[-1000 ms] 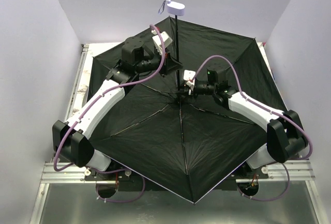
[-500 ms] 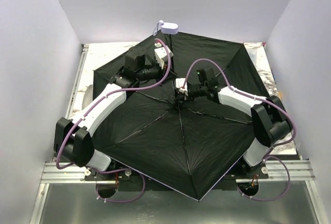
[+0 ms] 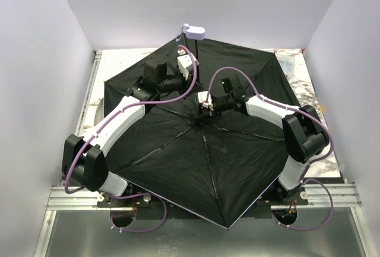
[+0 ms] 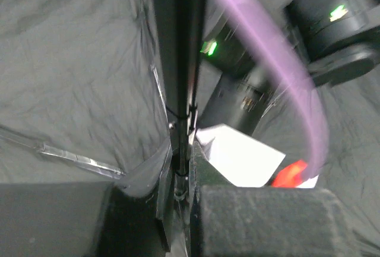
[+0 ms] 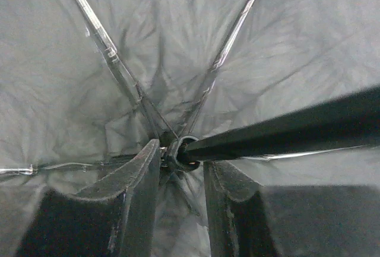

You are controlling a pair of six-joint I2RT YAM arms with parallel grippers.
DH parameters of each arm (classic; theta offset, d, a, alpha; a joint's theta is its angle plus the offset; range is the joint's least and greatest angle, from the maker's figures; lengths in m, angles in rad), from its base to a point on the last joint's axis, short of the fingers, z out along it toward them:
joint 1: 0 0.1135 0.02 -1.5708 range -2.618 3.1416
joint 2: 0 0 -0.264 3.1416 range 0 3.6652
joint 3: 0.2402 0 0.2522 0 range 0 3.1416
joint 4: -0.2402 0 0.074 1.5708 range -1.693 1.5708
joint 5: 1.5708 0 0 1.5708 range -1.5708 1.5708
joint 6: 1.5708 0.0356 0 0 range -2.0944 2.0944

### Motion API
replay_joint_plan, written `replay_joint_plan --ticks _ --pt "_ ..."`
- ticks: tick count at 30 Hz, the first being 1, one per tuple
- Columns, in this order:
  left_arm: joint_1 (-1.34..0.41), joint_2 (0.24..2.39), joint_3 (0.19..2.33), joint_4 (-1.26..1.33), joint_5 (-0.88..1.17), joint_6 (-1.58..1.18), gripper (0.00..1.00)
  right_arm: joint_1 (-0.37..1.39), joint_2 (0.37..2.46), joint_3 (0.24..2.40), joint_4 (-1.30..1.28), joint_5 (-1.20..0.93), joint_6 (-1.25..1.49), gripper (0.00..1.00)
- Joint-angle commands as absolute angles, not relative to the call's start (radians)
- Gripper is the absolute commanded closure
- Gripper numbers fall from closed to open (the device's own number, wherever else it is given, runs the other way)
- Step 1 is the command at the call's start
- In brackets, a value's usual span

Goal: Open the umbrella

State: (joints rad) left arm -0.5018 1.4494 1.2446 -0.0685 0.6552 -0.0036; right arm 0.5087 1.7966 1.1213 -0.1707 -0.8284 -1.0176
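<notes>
The umbrella [image 3: 208, 168] lies spread wide over the table with its black lining up and its metal ribs [image 5: 107, 49] fanned out. Its thin black shaft [image 4: 178, 43] rises toward the back wall and ends in the small lavender handle [image 3: 194, 31]. My left gripper [image 3: 189, 66] is shut on the shaft partway up [image 4: 181, 171]. My right gripper [image 3: 205, 104] sits low at the canopy's centre. Its jaws stand open on either side of the runner ring [image 5: 180, 152], with the left finger [image 5: 139, 174] touching the ring and a thin gap at the right one.
The canopy covers nearly all of the table; marbled tabletop [image 3: 300, 73] shows only at the back corners and down the sides. Pale walls close in on three sides. An aluminium rail [image 3: 65, 197] runs along the near edge. The right arm's wrist [image 4: 332, 25] and purple cable [image 4: 267, 73] hang close to the left gripper.
The shaft and handle moved lower. The canopy's right side shifted left. My right arm moved lower at the hub, and its jaws have eased slightly apart.
</notes>
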Motion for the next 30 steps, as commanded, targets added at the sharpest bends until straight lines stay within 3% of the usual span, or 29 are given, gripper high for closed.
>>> replay_joint_plan --ticks 1,5,9,13,22,30 --pt "-0.532 1.319 1.355 0.379 0.845 -0.075 1.0 0.511 1.911 0.996 -0.547 -0.555 -1.012 0.63" --pt "-0.532 1.319 1.346 0.374 0.846 -0.068 1.0 0.51 1.796 0.983 -0.373 -0.641 -0.882 0.61" --pt "-0.532 1.322 1.342 0.365 0.851 -0.06 1.0 0.506 1.73 0.992 -0.269 -0.706 -0.754 0.51" --pt "-0.532 1.323 1.341 0.351 0.854 -0.047 1.0 0.506 1.682 0.976 -0.217 -0.724 -0.711 0.32" --pt "-0.532 1.325 1.317 0.326 0.857 -0.024 1.0 0.506 1.51 0.877 0.018 -0.724 -0.505 0.23" --pt "-0.533 1.326 1.286 0.294 0.87 -0.005 1.0 0.506 1.442 0.884 0.187 -0.658 -0.307 0.22"
